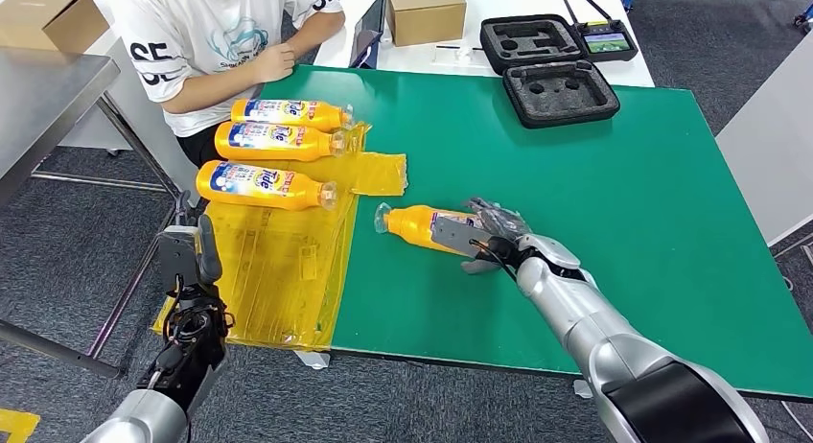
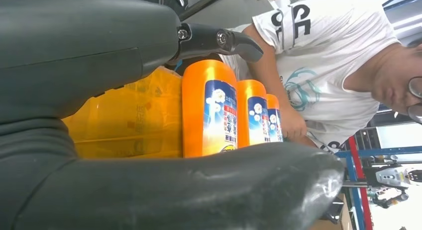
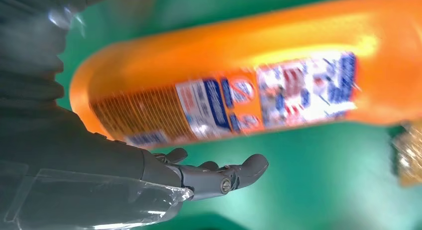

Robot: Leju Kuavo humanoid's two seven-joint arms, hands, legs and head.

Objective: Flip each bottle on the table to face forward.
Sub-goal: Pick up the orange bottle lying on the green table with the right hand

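Note:
Three orange bottles point(image 1: 288, 111) point(image 1: 278, 140) point(image 1: 264, 185) lie side by side on a yellow plastic sheet point(image 1: 278, 270), blue front labels up. The same bottles point(image 2: 209, 110) appear in the left wrist view. A fourth orange bottle point(image 1: 417, 225) lies on the green table point(image 1: 594, 194), cap to the left, a white-and-blue back label showing. My right hand point(image 1: 494, 237) is around its base end, thumb on the near side, fingers on the far side. In the right wrist view this bottle point(image 3: 239, 75) is blurred, with a thin gap to my fingers point(image 3: 224, 172). My left hand point(image 1: 197, 270) hangs off the table's left edge, holding nothing.
A person in a white T-shirt point(image 1: 206, 40) sits at the far left corner, a hand near the bottles. An open black foam-lined case point(image 1: 561, 90) and a cardboard box point(image 1: 424, 10) stand at the back. A metal table point(image 1: 48, 98) is at the left.

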